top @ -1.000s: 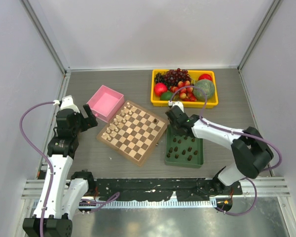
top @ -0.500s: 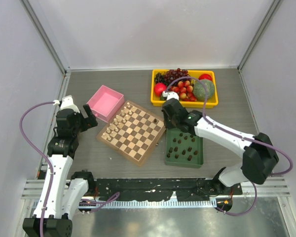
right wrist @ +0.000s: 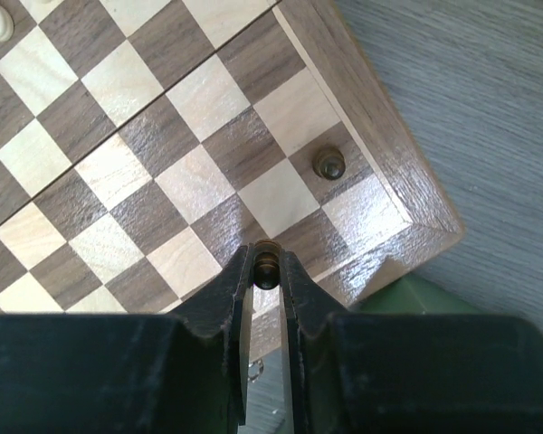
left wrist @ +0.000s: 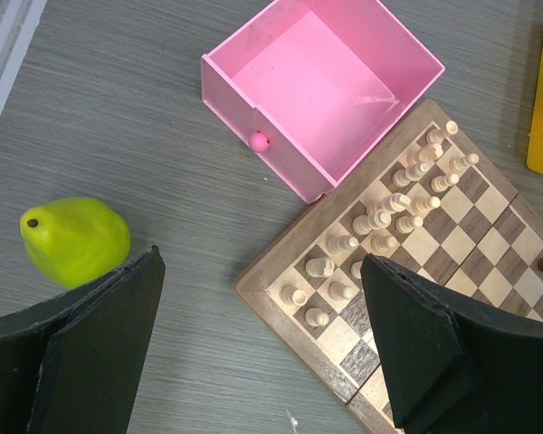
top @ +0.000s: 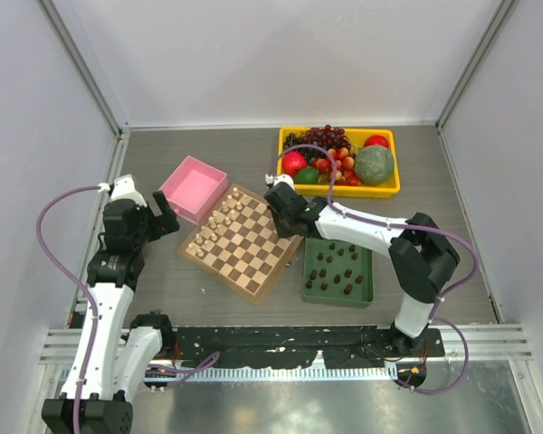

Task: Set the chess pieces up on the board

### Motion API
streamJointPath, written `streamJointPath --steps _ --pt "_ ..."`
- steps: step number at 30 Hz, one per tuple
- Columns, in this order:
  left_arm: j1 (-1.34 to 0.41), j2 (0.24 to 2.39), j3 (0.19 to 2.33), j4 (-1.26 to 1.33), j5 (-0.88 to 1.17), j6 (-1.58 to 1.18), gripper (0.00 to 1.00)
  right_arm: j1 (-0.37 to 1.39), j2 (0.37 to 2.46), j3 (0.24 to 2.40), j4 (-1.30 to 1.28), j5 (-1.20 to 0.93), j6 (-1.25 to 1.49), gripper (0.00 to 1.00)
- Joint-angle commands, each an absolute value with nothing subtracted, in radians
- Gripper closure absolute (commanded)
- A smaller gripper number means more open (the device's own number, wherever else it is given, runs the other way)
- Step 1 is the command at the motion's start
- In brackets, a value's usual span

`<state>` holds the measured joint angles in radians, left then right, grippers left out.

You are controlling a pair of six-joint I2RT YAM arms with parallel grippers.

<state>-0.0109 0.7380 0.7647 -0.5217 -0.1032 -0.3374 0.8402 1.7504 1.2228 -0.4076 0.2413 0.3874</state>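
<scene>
Right gripper [right wrist: 266,273] is over the chessboard [right wrist: 199,99] near its corner by the green tray [top: 337,301], fingers pinched tight on a small dark chess piece [right wrist: 266,261], just above the squares by the border. Another dark piece [right wrist: 328,163] stands nearby on an edge square. More dark pieces [top: 335,268] wait in the tray. Cream pieces [left wrist: 380,217] line the far side. Left gripper [left wrist: 262,344] hovers spread wide, holding nothing, between a green pear [left wrist: 74,240] and the board, near the pink box [left wrist: 321,86].
</scene>
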Motion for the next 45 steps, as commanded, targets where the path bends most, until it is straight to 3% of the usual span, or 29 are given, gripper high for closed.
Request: streamJointPath --steps 1,28,38,45 --pt "-0.005 0.741 0.798 -0.506 -0.086 -0.347 0.01 0.842 1.776 1.29 -0.357 0.278 0.368 0.84" --pt "-0.005 0.749 0.799 -0.506 -0.084 -0.348 0.01 0.824 1.856 1.299 -0.354 0.291 0.38 0.81" --pt "-0.005 0.747 0.798 -0.506 -0.083 -0.348 0.01 0.824 1.847 1.289 -0.334 0.25 0.362 0.68" --pt "-0.005 0.746 0.798 -0.508 -0.081 -0.348 0.01 0.822 1.836 1.282 -0.321 0.224 0.359 0.71"
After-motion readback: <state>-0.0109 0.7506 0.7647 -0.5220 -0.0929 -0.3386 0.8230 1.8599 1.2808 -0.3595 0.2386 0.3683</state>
